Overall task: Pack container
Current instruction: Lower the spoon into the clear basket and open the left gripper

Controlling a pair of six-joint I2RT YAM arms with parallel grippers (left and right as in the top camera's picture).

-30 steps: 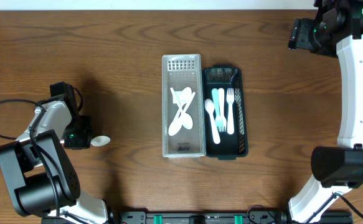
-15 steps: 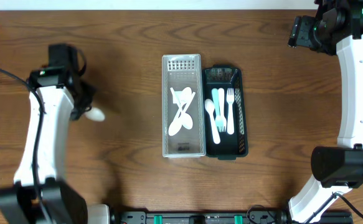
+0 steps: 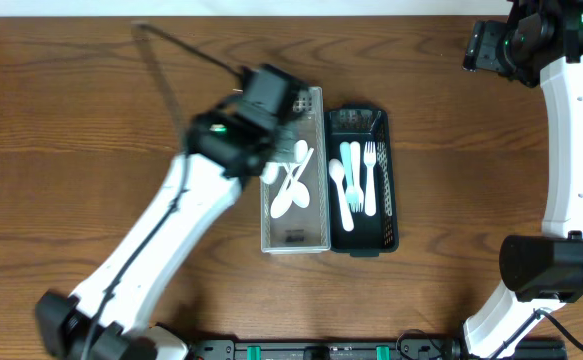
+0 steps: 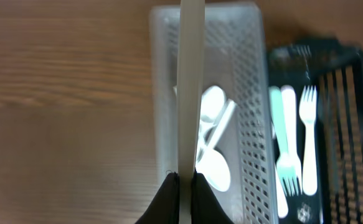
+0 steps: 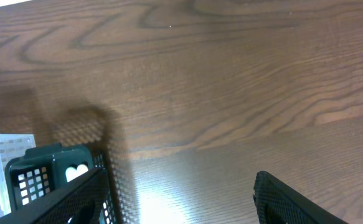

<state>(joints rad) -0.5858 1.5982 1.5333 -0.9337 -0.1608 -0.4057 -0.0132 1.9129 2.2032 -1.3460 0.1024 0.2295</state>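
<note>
My left gripper point(image 4: 186, 182) is shut on the handle of a white spoon point(image 4: 189, 87), which runs straight up the left wrist view. In the overhead view the left gripper point(image 3: 256, 140) hangs over the top left of the clear container point(image 3: 295, 238). Crossed white spoons point(image 3: 293, 190) lie inside it. Beside it, the black container point(image 3: 392, 205) holds a white spoon point(image 3: 337, 180), a teal utensil point(image 3: 348, 165) and white forks point(image 3: 369, 175). My right gripper point(image 3: 483, 52) is open at the far right, over bare wood, its fingers point(image 5: 75, 199) wide apart.
The two containers sit side by side at the table's middle. The left arm point(image 3: 161, 240) stretches diagonally from the front left. The right arm point(image 3: 571, 150) stands along the right edge. A cable point(image 3: 181, 45) arcs above the left arm.
The left arm has swung from the table's left side to above the clear container, carrying the white spoon. The right arm has not moved.
</note>
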